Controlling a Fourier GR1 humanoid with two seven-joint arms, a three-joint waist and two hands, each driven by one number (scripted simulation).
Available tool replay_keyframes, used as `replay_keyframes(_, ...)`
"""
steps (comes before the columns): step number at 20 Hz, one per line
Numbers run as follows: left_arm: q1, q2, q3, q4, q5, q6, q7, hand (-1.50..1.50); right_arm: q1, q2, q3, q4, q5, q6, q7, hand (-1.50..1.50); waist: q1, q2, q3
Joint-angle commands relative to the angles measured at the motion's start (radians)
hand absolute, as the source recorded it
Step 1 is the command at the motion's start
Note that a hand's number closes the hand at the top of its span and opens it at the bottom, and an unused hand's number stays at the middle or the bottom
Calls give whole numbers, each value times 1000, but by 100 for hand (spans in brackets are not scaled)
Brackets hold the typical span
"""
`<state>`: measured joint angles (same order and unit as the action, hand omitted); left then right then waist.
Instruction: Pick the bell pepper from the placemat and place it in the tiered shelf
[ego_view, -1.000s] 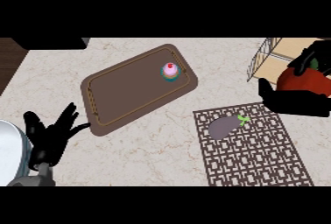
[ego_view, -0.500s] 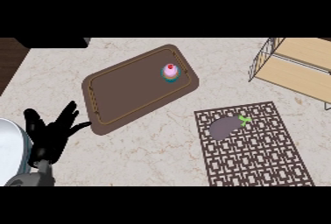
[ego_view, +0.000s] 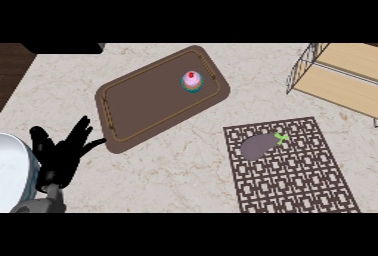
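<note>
No bell pepper shows anywhere; the brown lattice-patterned placemat (ego_view: 314, 177) at lower right carries only a grey-purple eggplant (ego_view: 258, 146) with a green stem. The pale wooden tiered shelf (ego_view: 343, 70) stands at upper right. The black left hand (ego_view: 63, 155) rests at lower left, fingers spread apart, holding nothing; the right hand is out of view. The risk is setting the bell pepper down outside the shelf

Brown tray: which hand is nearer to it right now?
Left. The left hand is open beside the lower-left corner of the brown tray; the right hand shows nowhere in view.
</note>
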<state>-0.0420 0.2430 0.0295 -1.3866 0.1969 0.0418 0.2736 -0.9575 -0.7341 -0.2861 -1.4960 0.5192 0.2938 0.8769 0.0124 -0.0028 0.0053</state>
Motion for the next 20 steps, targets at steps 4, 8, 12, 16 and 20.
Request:
replay_keyframes(4,7,-12,-15,16,-18,-9,27,0,-43,-78,-32,260,-22,29,-192,150,0,6,-5)
replay_keyframes(8,-53,-1,24,76,3,-27,18,0,-79,-128,-5,417,15,36,-315,150,1,10,-6)
replay_keyframes(12,-23,-14,9,107,-24,-43,-45,0,-92,-68,58,501,88,-53,-366,150,6,10,-6)
replay_keyframes(16,25,-22,2,22,-20,-35,1,0,-131,-96,38,622,110,-97,-448,150,8,8,-5)
replay_keyframes(20,17,-72,-37,-24,-54,18,28,0,-189,-74,65,724,161,-160,-482,150,13,8,-5)
